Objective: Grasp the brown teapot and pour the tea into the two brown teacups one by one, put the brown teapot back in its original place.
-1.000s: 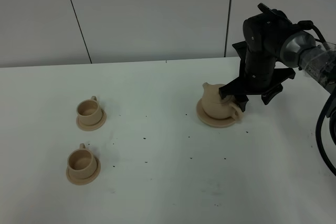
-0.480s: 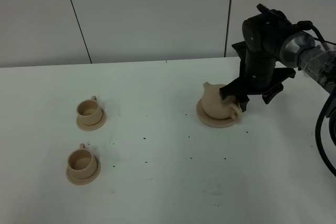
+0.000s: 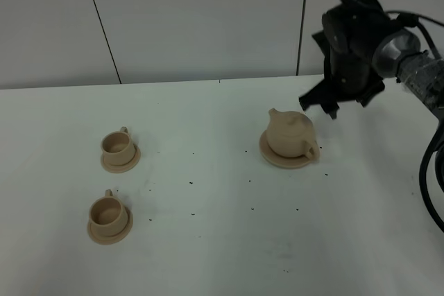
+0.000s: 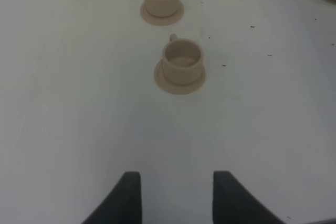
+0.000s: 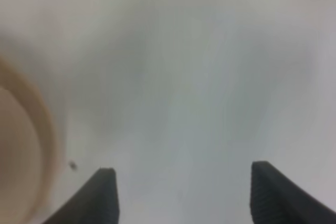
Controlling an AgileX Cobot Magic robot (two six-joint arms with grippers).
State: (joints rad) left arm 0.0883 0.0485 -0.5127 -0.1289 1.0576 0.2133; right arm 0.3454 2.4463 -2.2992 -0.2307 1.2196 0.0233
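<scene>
Brown teapot (image 3: 288, 136) is in no grip. At left, two brown teacups (image 3: 118, 145) stand on the surface (image 3: 208, 240), the left gripper (image 4: 176, 198) open near them. Right of centre the pot sits on its saucer (image 3: 276, 160), its long axis running from the spout at upper left to the handle at lower right. At upper right the right gripper (image 3: 319, 105) hangs open and empty. If pouring remains, it must next descend and close on that handle.

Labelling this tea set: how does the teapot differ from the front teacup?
The teapot is larger and lidded with a spout; the front teacup is small and open-topped. The teapot's saucer is wider than the front teacup's saucer. Both are matte tan, upright, with loop handles.
</scene>
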